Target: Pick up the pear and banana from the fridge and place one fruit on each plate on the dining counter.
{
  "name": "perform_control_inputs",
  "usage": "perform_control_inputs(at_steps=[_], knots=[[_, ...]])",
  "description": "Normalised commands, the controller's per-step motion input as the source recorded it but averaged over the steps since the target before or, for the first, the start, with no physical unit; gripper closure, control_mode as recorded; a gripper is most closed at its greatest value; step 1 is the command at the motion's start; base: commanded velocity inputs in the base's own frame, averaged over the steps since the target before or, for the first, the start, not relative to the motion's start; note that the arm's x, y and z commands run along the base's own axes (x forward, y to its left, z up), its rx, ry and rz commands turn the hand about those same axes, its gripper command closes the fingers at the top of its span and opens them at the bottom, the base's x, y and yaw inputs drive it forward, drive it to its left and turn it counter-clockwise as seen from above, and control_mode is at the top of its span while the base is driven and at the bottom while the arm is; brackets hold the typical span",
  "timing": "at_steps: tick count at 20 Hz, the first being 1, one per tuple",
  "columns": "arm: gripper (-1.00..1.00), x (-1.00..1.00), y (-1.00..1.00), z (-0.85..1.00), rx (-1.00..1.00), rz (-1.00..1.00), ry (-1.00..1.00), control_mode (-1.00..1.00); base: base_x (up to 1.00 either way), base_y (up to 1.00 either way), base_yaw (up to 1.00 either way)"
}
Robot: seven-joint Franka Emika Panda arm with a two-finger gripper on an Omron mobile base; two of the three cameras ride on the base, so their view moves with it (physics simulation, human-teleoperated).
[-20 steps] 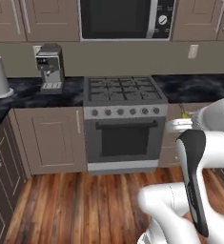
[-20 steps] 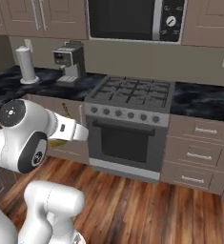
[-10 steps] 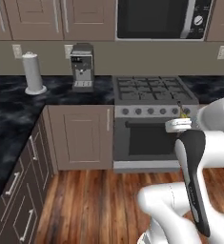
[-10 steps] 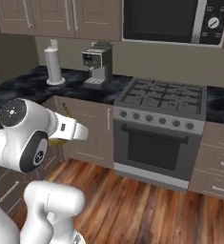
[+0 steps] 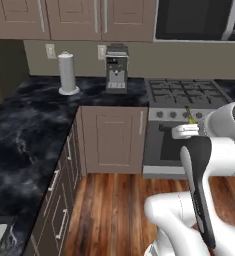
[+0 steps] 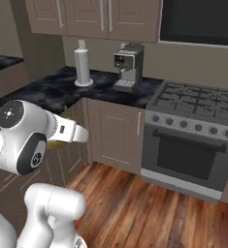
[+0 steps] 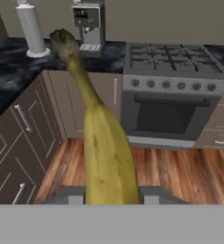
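Yellow, long curved banana (image 7: 106, 152) sits clamped between the gripper (image 7: 108, 194) fingers; carry it level and unhurried toward a plate.

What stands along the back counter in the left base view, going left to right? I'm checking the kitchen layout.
Paper towel roll → coffee machine → stove.

Taupe cabinets (image 5: 111, 137) above & below an L-shaped black marble worktop (image 5: 29, 125). Paper towel roll (image 5: 67, 73) & coffee machine (image 5: 116, 69) at its back edge. Stove (image 6: 195, 126) w/ oven beside; microwave (image 5: 199, 20) over it. Wood plank floor (image 5: 114, 205).
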Motion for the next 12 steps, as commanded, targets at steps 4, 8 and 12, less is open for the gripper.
perform_control_inputs(at_steps=[4, 8, 12], knots=[[1.0, 0.0, 0.0, 0.0, 0.0, 0.0, 0.0, 1.0, -0.39, 0.31, 0.54], [1.0, 0.0, 0.0, 0.0, 0.0, 0.0, 0.0, 1.0, -0.31, 0.3, 0.6], [1.0, 0.0, 0.0, 0.0, 0.0, 0.0, 0.0, 1.0, -0.4, 0.33, 0.58]])
